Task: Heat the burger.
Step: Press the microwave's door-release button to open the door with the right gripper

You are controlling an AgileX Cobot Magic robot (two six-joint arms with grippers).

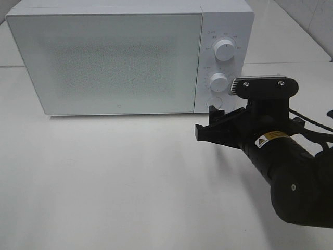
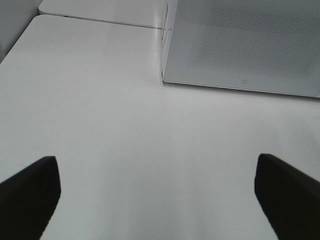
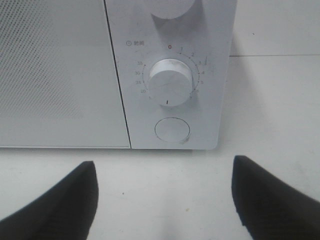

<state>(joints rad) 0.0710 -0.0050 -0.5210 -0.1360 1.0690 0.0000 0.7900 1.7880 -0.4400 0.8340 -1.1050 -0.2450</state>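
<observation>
The burger is out of view; the white microwave (image 1: 104,62) stands with its door shut. My right gripper (image 1: 208,122) hovers above the table, right in front of the microwave's control panel. Its jaws are open and hold nothing (image 3: 165,200). Ahead of it are the lower timer knob (image 3: 170,82), whose mark points downward, and the round door button (image 3: 172,130). My left gripper (image 2: 157,200) is open and empty over bare table, near the microwave's front left corner (image 2: 163,77). It does not show in the exterior high view.
A second knob (image 1: 224,49) sits above the timer knob (image 1: 218,82) on the panel. The white table (image 1: 104,182) spreads out in front of the microwave. Table seams run behind and beside the microwave. My right arm fills the lower right of the exterior view.
</observation>
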